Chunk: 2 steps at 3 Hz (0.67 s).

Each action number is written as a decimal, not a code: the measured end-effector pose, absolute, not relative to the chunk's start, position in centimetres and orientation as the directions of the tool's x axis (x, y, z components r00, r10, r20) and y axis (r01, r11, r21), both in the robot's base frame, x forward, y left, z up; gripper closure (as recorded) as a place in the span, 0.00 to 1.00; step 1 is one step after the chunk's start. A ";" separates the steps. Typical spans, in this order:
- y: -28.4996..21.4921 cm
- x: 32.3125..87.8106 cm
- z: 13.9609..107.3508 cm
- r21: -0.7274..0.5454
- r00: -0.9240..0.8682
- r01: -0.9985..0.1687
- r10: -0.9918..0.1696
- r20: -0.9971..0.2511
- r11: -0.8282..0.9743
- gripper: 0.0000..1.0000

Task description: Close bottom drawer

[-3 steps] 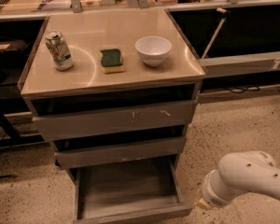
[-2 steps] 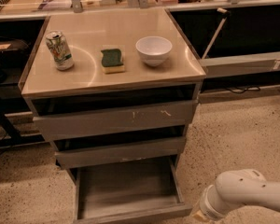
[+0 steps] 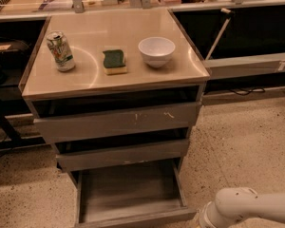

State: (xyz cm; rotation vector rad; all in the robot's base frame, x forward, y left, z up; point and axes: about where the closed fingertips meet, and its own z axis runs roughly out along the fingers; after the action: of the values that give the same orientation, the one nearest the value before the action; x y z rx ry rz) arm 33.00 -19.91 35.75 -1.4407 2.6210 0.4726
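The bottom drawer is a shallow grey tray, pulled far out from the lowest tier of the cabinet, and it is empty inside. Its plain front panel runs along the lower edge of the view. My white arm comes in from the lower right, its wrist end right beside the drawer's front right corner. The gripper itself is below the frame edge and hidden. Above are the middle grey drawer front and the taller scuffed top drawer front, both slightly ajar.
On the cabinet top stand a drink can, a green sponge and a white bowl. Dark shelving flanks the cabinet left and right. Speckled floor lies open to the right.
My arm has dropped lower and moved left toward the drawer's front right corner. The drawer has not moved.
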 end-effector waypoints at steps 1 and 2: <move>-19.9 33.0 35.7 0.215 -0.542 -0.839 -0.803 -0.246 0.500 1.00; -19.6 32.4 32.3 0.238 -0.563 -0.825 -0.781 -0.271 0.513 1.00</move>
State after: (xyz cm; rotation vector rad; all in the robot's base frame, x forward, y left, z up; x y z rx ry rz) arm 32.44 -19.62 32.35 -1.3970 2.6181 0.5174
